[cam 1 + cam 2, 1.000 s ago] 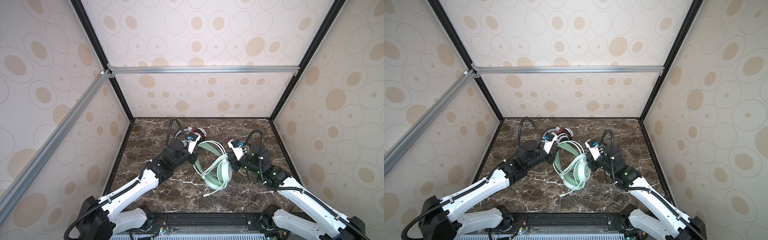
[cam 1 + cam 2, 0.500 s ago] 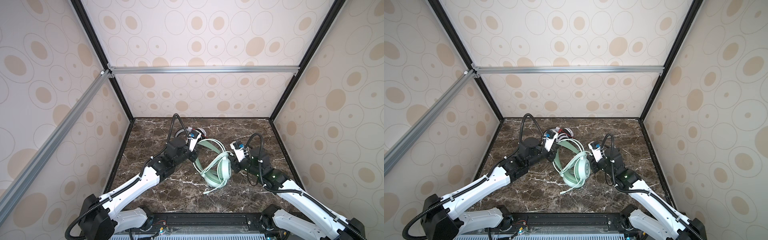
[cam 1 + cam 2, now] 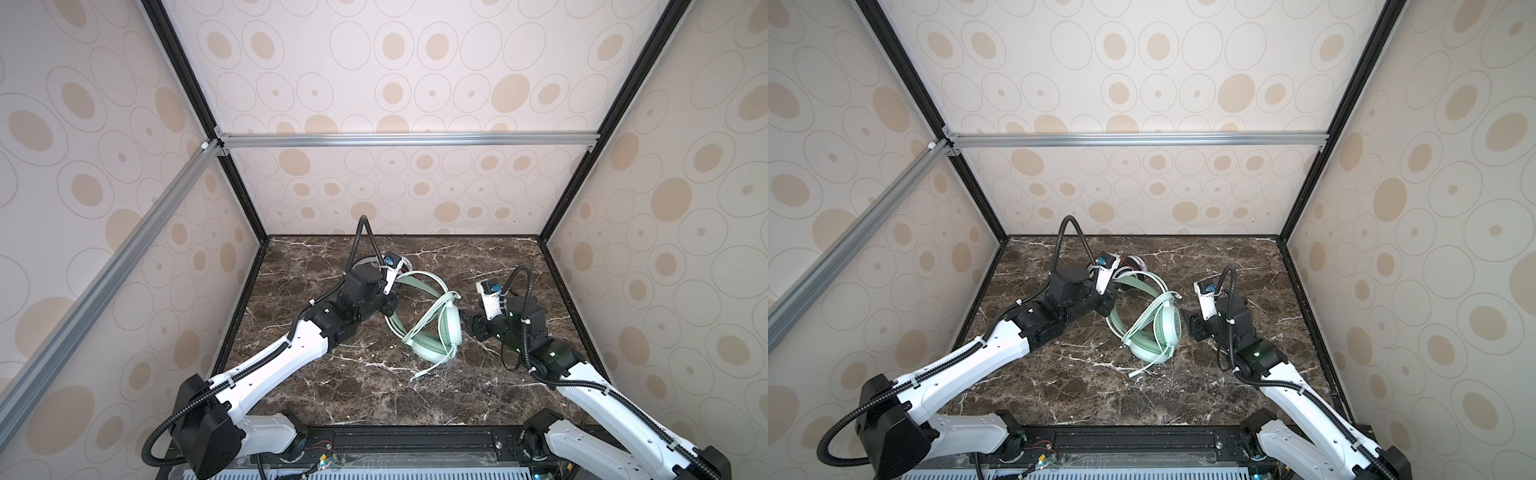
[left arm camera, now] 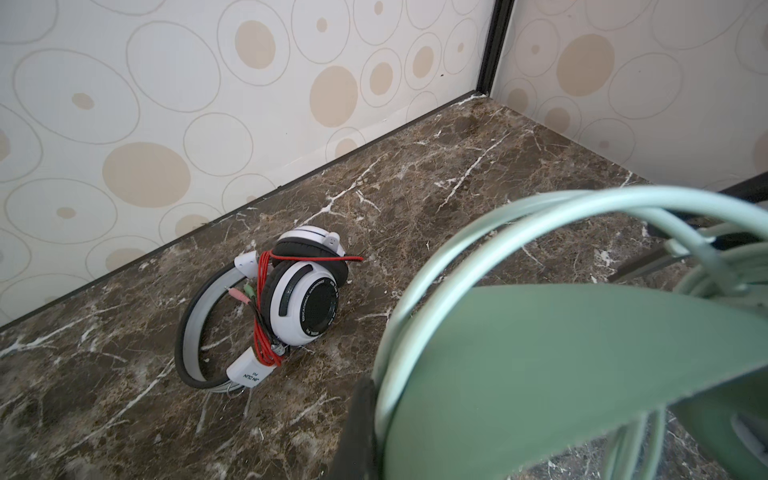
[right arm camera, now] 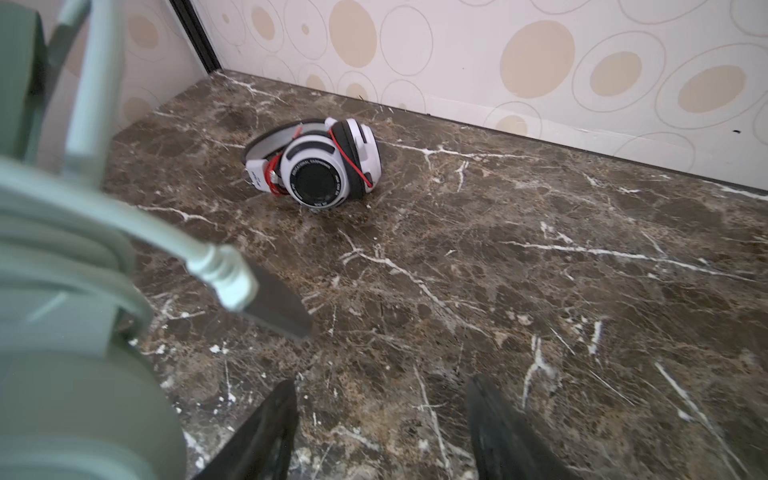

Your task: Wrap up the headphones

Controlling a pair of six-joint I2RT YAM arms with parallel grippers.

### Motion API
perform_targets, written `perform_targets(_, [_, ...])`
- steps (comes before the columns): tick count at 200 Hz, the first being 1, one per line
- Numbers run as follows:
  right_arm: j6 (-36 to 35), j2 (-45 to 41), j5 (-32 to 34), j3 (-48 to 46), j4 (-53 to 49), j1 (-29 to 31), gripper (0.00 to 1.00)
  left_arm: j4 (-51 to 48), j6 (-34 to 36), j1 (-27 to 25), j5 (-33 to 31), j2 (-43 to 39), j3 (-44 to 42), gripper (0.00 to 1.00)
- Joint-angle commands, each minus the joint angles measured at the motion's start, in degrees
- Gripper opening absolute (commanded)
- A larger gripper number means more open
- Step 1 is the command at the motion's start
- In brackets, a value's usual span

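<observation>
The mint-green headphones hang tilted above the table, with pale cord looped round the band and ear cups. The cord's plug end hangs loose above the marble. My left gripper is shut on the green headband. My right gripper is open and empty, just right of the ear cup. The white headphones lie near the back wall, red cord wound around them.
Dark marble tabletop is walled on three sides by patterned panels. The black frame rail runs along the front edge. The left arm's hose arches above the white headset.
My right gripper has opened and drawn back to the right of the green ear cup. The green headset still hangs above the table; the left gripper keeps its hold on the band.
</observation>
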Motion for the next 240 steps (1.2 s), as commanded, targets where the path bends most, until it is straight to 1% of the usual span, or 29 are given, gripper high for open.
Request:
perform_targets(1, [0.9,0.9,5.4,-0.3,-4.1,-0.8,0.72,1.4,-4.4,-0.1,-1.0,0.0,4.8,0.00])
perform_targets(25, [3.9,1.4,10.2,0.3,-6.5,-2.5,0.81,0.3,-5.6,-0.2,-2.0,1.6,6.4,0.00])
perform_targets(39, [4.5,0.7,12.8,0.7,-7.6,-3.1,0.85,-0.4,-7.0,-0.2,-3.3,3.2,7.9,0.00])
perform_targets(55, [4.4,-0.3,16.2,2.2,-9.5,-3.1,0.95,-0.6,-9.1,-0.2,-3.9,5.4,9.1,0.00])
perform_targets(66, [4.1,-1.2,18.6,3.4,-10.8,-3.1,1.00,0.0,-10.9,-0.2,-4.0,6.9,9.7,0.00])
perform_targets(104, [1.5,-6.9,26.2,6.0,-14.9,-3.1,1.00,0.7,-18.3,-0.3,-4.0,14.2,14.1,0.00])
perform_targets(115, [1.9,-8.6,27.9,6.4,-15.9,-3.2,1.00,1.3,-20.4,-0.5,-3.7,16.6,15.5,0.00])
perform_targets(155, [0.9,-13.7,28.6,6.9,-16.2,-3.2,1.00,0.1,-24.8,-1.7,-4.0,26.1,22.9,0.00])
perform_targets(180, [0.8,-15.2,26.2,6.9,-15.5,-3.1,1.00,-1.5,-27.0,-2.2,-4.9,32.0,28.3,0.00])
perform_targets(205, [0.4,-15.3,26.4,6.3,-15.2,-3.2,1.00,-3.2,-27.4,-2.2,-7.0,37.9,34.3,0.00])
perform_targets(240, [0.7,-15.5,26.7,6.3,-14.9,-3.1,1.00,-5.8,-27.8,-2.3,-6.4,45.7,42.3,0.00])
